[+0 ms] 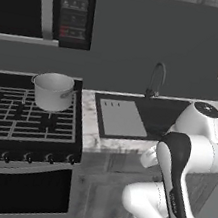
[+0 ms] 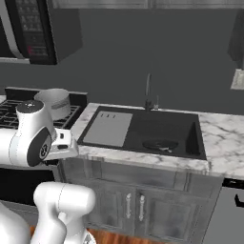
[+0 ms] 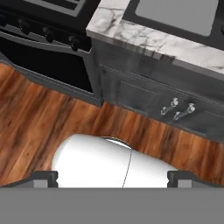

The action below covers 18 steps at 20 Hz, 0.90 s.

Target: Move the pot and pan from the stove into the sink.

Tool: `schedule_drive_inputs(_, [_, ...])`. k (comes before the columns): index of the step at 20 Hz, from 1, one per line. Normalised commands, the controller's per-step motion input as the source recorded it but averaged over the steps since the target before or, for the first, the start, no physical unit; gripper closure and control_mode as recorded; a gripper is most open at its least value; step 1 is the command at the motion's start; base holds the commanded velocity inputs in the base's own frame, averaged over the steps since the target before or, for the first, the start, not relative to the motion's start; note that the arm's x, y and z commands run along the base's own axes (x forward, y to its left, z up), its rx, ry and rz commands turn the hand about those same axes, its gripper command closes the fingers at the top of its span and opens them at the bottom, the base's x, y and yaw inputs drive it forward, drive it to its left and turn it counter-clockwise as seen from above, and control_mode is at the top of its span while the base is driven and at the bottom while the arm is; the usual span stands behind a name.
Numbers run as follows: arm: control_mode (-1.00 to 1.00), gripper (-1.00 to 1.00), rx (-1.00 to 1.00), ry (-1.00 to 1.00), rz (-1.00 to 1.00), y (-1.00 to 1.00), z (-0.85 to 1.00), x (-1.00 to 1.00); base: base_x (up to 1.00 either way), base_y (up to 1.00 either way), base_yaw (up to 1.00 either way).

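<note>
Pot [image 1: 53, 91] stands upright on the stove [image 1: 8, 113], on the grey grates at the back right corner of the range, close to the edge that meets the marble tabletop [image 1: 89, 123]. From the right base view the pot [image 2: 55, 102] shows behind my own white arm, on that same corner of the stove [image 2: 9, 112]. The pan [image 2: 159, 144] lies flat on the bottom of the sink [image 2: 190, 138], in the dark basin on the side far from the stove; its thin handle is too small for me to tell which way it points. Between the basin and the stove sits the flat grey drainboard panel [image 2: 107, 128], and the dark arched faucet [image 1: 157, 79] rises at the back rim of the sink [image 1: 156, 114]. A microwave [image 1: 73, 8] hangs on the wall above the stove. My jaws are spread wide and hold nothing; in the hand view the two dark fingertips [image 3: 43, 178] stand far apart at the bottom, looking down at the wooden floor [image 3: 52, 122] in front of the stove's knobs [image 3: 48, 34] and the cabinet doors [image 3: 175, 109] below the tabletop [image 3: 144, 37].
</note>
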Motion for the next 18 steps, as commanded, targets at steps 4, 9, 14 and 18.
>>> schedule_drive_inputs(4, [1.0, -1.0, 0.0, 0.0, 0.0, 0.0, 0.0, 0.0, -0.18, 0.9, 0.0])
schedule_drive_inputs(9, [1.0, -1.0, 0.0, 0.0, 0.0, 0.0, 0.0, 0.0, -0.15, 0.69, 0.0])
schedule_drive_inputs(14, [1.0, -1.0, 0.0, 0.0, 0.0, 0.0, 0.0, 0.0, -0.11, 0.44, 0.0])
schedule_drive_inputs(18, [1.0, -1.0, 0.0, 0.0, 0.0, 0.0, 0.0, 0.0, 0.0, 0.0, 0.0])
